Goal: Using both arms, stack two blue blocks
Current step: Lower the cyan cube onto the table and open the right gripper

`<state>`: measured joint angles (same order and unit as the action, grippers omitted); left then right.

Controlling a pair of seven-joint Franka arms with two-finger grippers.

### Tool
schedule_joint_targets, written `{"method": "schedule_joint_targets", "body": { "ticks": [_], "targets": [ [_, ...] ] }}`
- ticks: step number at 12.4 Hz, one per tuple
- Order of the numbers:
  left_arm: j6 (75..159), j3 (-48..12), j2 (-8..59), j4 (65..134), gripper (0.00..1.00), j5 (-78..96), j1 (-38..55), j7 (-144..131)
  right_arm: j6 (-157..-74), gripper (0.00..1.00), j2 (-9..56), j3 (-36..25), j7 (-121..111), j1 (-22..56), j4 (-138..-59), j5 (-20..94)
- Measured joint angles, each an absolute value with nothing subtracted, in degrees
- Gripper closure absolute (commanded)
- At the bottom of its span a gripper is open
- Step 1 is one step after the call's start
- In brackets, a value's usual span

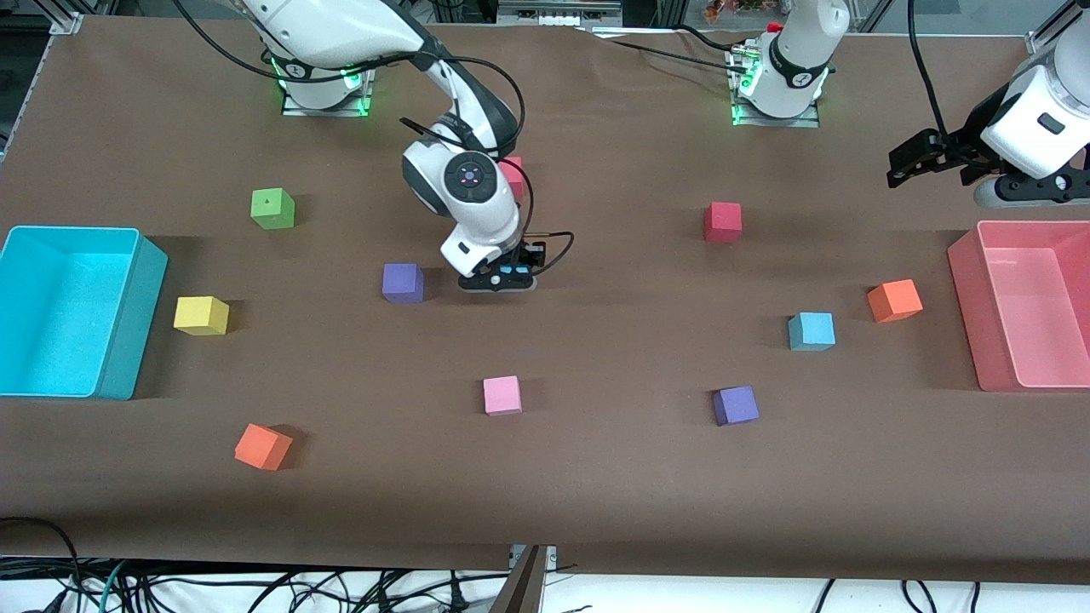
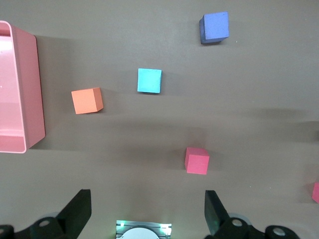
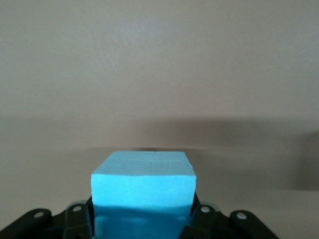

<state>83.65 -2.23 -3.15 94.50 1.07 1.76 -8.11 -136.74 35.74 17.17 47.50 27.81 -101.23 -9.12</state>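
One blue block (image 3: 143, 191) sits between the fingers of my right gripper (image 1: 500, 281), which is shut on it and low over the brown table's middle, beside a purple cube (image 1: 403, 283). The second blue block (image 1: 811, 331) rests on the table toward the left arm's end, between an orange cube (image 1: 894, 300) and another purple cube (image 1: 735, 405); it also shows in the left wrist view (image 2: 149, 80). My left gripper (image 1: 907, 166) is open and empty, held up in the air by the pink bin (image 1: 975, 315); its jaws stand wide apart in the left wrist view (image 2: 148, 199).
A cyan bin (image 1: 68, 230) stands at the right arm's end. Loose cubes lie about: red (image 1: 722, 222), pink (image 1: 501, 395), yellow (image 1: 201, 315), green (image 1: 272, 209), orange (image 1: 262, 446). A pink-red cube (image 1: 513, 174) is partly hidden by the right arm.
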Motion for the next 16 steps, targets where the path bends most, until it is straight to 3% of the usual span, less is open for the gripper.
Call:
{"method": "schedule_joint_targets", "body": {
  "ticks": [3, 4, 6, 12, 16],
  "targets": [
    [83.65, -2.23, -3.14, 94.56, 0.00, 1.07, 1.76, -8.11, -137.59, 0.69, 36.80, 16.87, 47.54, 27.86, -101.17, -10.32],
    [83.65, -2.23, -3.14, 94.63, 0.00, 1.07, 1.76, -8.11, -138.03, 0.64, 37.09, 16.79, 47.54, 27.89, -101.18, -10.88],
    [83.65, -2.23, -3.12, 94.66, 0.00, 1.07, 1.76, -8.11, -138.72, 0.04, 37.93, 16.27, 47.54, 28.16, -101.18, -11.92],
    [83.65, -2.26, -3.11, 95.48, 0.00, 1.07, 1.77, -8.16, -140.03, 0.01, 38.09, 15.90, 47.53, 28.37, -99.87, -12.35],
    [83.78, -2.26, -3.11, 95.72, 0.00, 1.07, 1.77, -8.16, -136.54, 0.01, 33.88, 15.75, 46.84, 28.07, -99.21, -12.37]
  ]
}}
